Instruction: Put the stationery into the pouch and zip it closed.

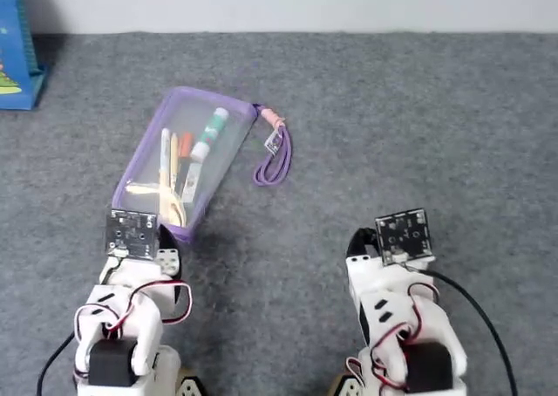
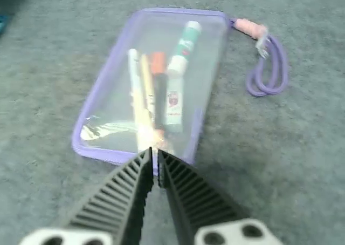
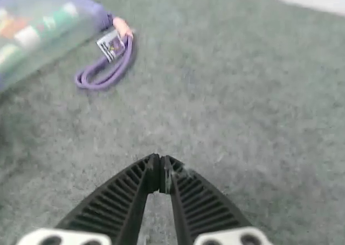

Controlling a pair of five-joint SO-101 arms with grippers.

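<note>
Two end effectors, both closed: we find the left end effector (image 2: 153, 164) nearer, at the near end of the pouch (image 2: 207, 67), whose long axis runs away; the right end effector (image 3: 160, 174) sits well apart.

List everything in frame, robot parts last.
pouch: 1, clear with purple trim, lying flat on the carpet in front of the left arm
pens and pencils: several, green-and-white, orange, cream, inside the pouch
strap: 1, purple, looped on the carpet at the pouch's far corner
tab: 1, pink, joining strap and pouch
box: 1, blue, far left edge by the wall
carpet: grey, covering the table
wall: white, along the back
left gripper: black, closed, tips at the pouch's near end
right gripper: black, closed, over bare carpet
</note>
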